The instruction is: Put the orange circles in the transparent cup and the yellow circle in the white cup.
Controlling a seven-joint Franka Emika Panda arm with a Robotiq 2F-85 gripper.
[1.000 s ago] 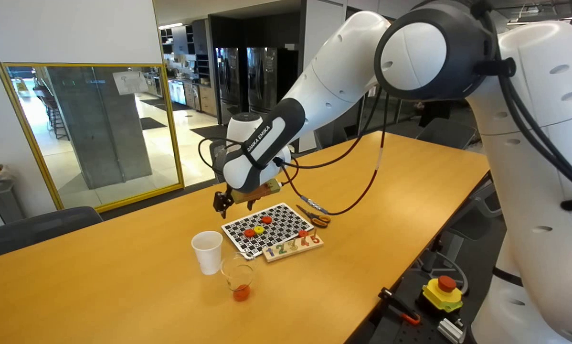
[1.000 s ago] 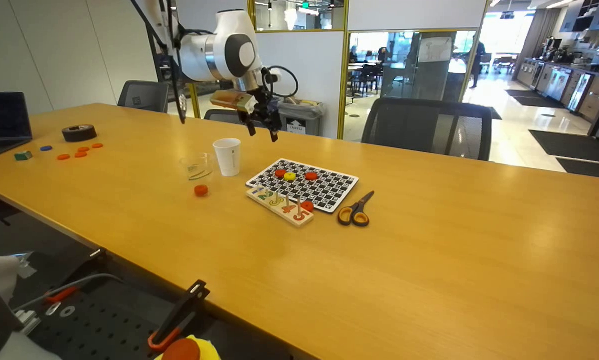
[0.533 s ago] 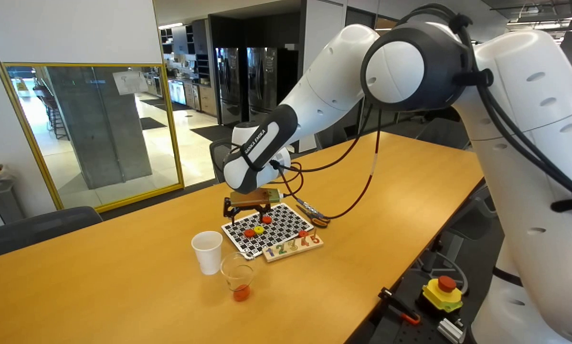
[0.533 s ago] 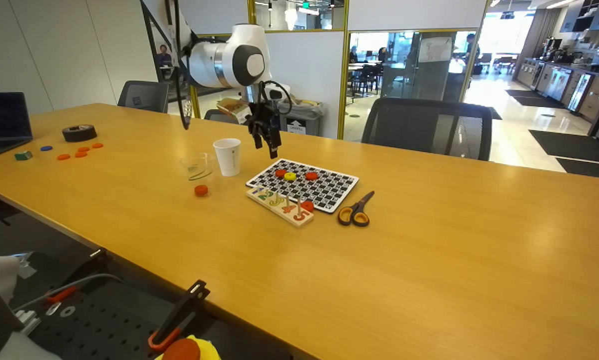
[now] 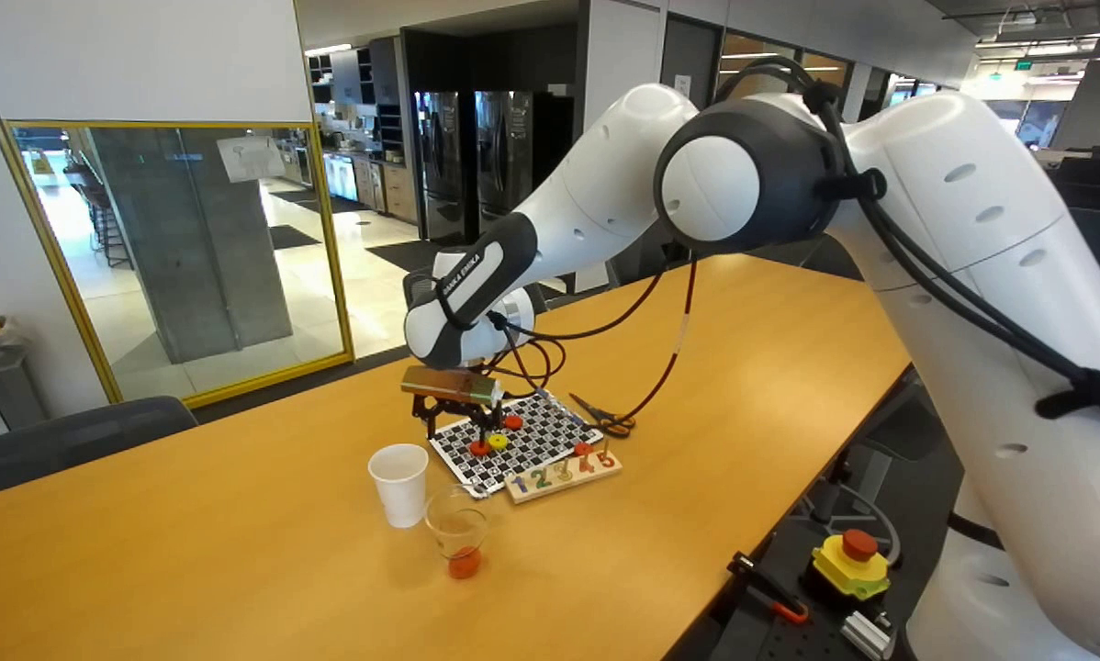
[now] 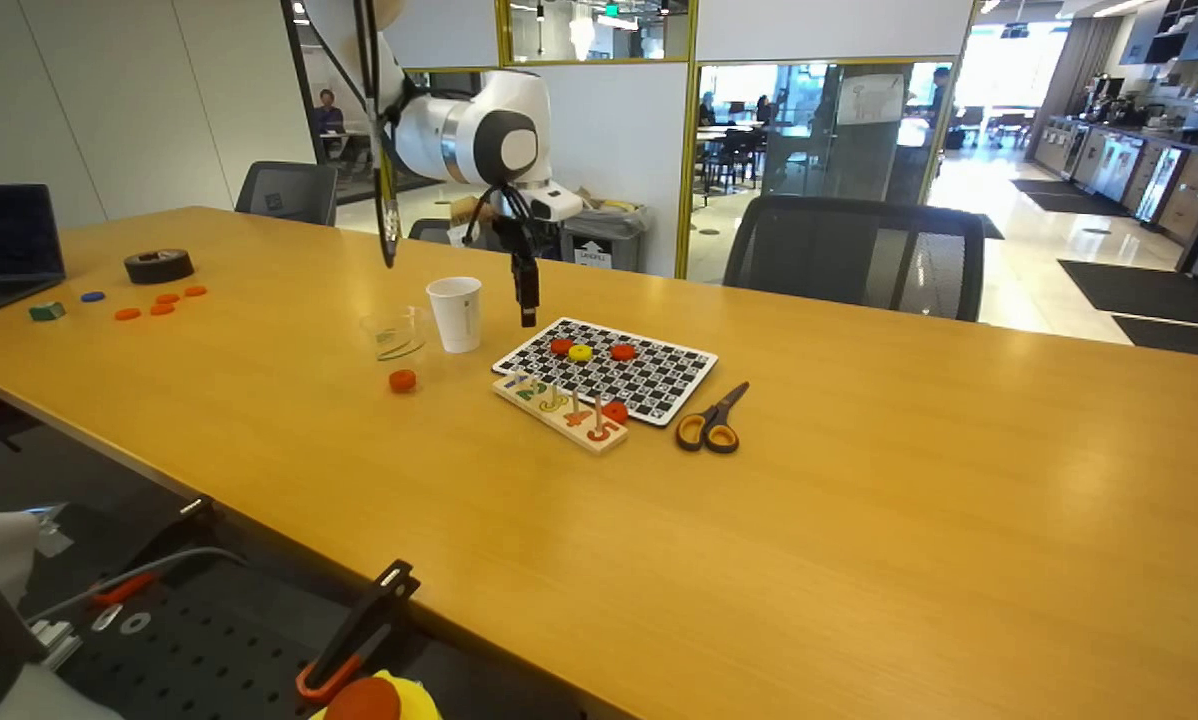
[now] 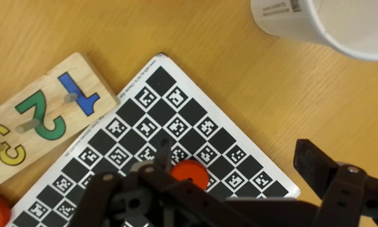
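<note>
above checkered board's edge (image 7: 230, 126), claw (image 7: 233, 146) spread wide, finger (image 7: 163, 154) near orange circle (image 7: 193, 172)

The table (image 6: 859, 520) bears the white cup (image 6: 455, 318) and the transparent cup (image 6: 396, 335); a checkered board (image 6: 614, 378); scissors (image 6: 712, 411).

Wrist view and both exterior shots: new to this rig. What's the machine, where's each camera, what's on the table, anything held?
The machine is one white robot arm with a two-fingered gripper. The exterior views look at the table from two separate spots outside the robot; the wrist view is shot from the arm's wrist, looking down past the gripper.

On the table, a checkered board bears a yellow circle and orange circles, with a numbered peg board at its edge and scissors beside it. Nearby stand a white cup and a transparent cup with orange showing at its base.

Nothing is held: the gripper stands open, and the orange circle near it in the wrist view lies on the board.
</note>
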